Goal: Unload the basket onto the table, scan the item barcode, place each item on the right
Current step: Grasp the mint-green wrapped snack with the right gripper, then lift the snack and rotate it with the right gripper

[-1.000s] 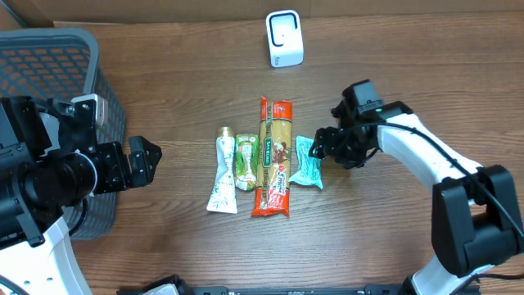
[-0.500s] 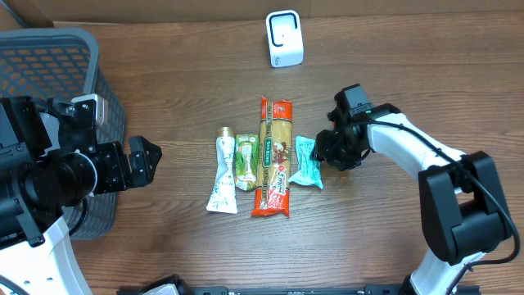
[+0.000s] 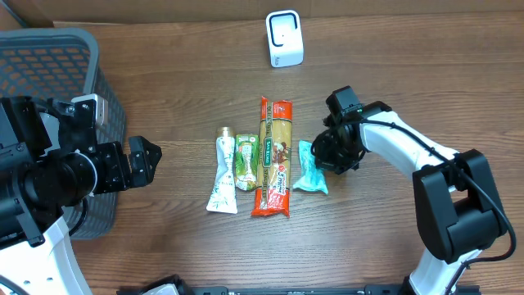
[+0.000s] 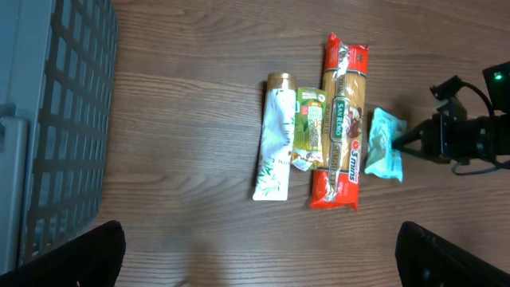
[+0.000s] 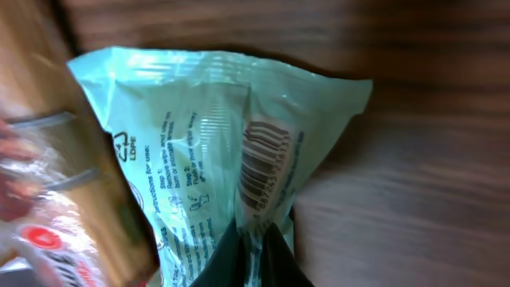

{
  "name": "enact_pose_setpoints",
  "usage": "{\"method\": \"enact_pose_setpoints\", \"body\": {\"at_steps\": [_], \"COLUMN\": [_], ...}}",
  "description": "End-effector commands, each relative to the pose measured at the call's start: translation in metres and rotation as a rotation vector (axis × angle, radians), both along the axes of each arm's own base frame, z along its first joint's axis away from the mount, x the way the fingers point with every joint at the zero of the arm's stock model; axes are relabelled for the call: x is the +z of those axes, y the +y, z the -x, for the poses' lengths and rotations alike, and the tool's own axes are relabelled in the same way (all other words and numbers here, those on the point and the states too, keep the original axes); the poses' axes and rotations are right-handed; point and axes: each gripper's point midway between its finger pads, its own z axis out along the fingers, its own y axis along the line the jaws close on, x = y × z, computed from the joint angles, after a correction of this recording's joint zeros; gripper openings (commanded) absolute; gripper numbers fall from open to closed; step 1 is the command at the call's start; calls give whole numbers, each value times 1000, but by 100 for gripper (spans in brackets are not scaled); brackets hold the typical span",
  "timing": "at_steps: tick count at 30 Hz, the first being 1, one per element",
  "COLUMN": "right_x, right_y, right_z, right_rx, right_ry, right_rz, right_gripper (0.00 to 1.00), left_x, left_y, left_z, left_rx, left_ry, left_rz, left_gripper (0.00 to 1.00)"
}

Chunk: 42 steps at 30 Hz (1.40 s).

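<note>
Plainly, the right end effector (image 5: pixel 253 243) pinches the teal packet (image 5: pixel 199 135).

left claw (image 3: pixel 144 161) spread wide, right arm reaching inward with right claw (image 3: pixel 319 156) pinched closed.

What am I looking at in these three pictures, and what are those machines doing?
Two robot arms, each ending in a two-finger gripper. One picture looks down from above; the other two come from cameras on the wrists. On the brown wooden table lie a white tube with gold cap, a small green packet, a long red-and-yellow pasta pack and a mint-green plastic pouch. A white scanner box stands behind them, a grey plastic basket at the left. The right gripper pinches the pouch's edge, barcode showing; the left gripper hangs open and empty.
</note>
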Motion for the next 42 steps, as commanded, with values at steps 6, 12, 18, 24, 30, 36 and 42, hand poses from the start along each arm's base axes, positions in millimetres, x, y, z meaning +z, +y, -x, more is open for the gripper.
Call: {"method": "enact_pose_setpoints", "body": {"at_steps": [6,12,18,24,30,36,42], "right_x": [52,57,80,101,71,44,41], "right_y": [-17,-32,-31,-14,-21,-27,-25], "right_z": [-34,-33,-49,-59,-42,-26,-28], "right_rx": [356,539,460,214,102,116,175], "right_ry": [-217,-238,-275,-270,-175,-131,-157], "right_rz": [134,250,249,149,169,187,180], "right_gripper": [4,13,45,49,38,31,20], "left_x": [-1,-1,-1,-1,-1,-1,-1], "left_y": [1,1,1,1,1,1,1], "left_z": [-1,-1,-1,-1,-1,-1,-1], "left_rx": [-1,-1,-1,-1,-1,-1,-1], "left_ry": [2,2,2,2,2,2,2], "left_rz": [-3,-3,-3,-3,-3,-3,-3], "left_gripper": [100,100,100,100,100,100,100]}}
